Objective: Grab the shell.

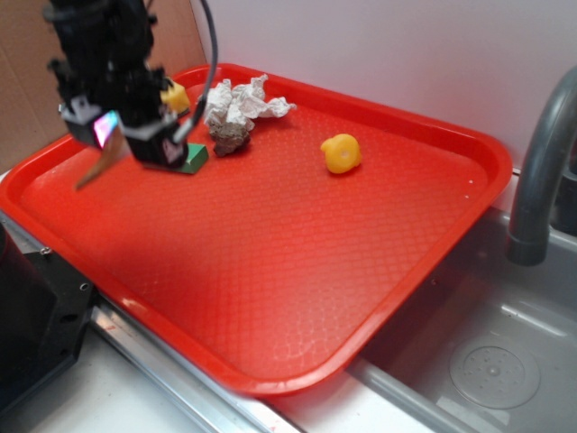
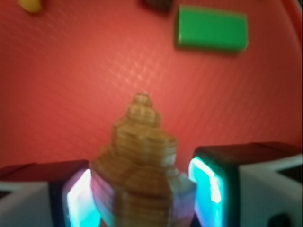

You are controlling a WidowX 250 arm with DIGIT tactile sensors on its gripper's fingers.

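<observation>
The shell (image 2: 142,165) is tan-orange with knobby whorls, and it sits between my gripper's (image 2: 144,189) two glowing pads, spire pointing away from the camera. The jaws press against both of its sides, so the gripper is shut on it. In the exterior view my gripper (image 1: 135,135) hangs above the tray's back left part. The shell's thin pointed tail (image 1: 97,165) sticks out below it to the left, lifted off the tray surface.
A red tray (image 1: 270,271) lies beside a sink (image 1: 487,352) with a grey faucet (image 1: 541,171). On the tray are a green block (image 1: 192,159), a dark rock (image 1: 230,137), crumpled paper (image 1: 239,101), a round yellow object (image 1: 341,153) and a small yellow piece (image 1: 174,95).
</observation>
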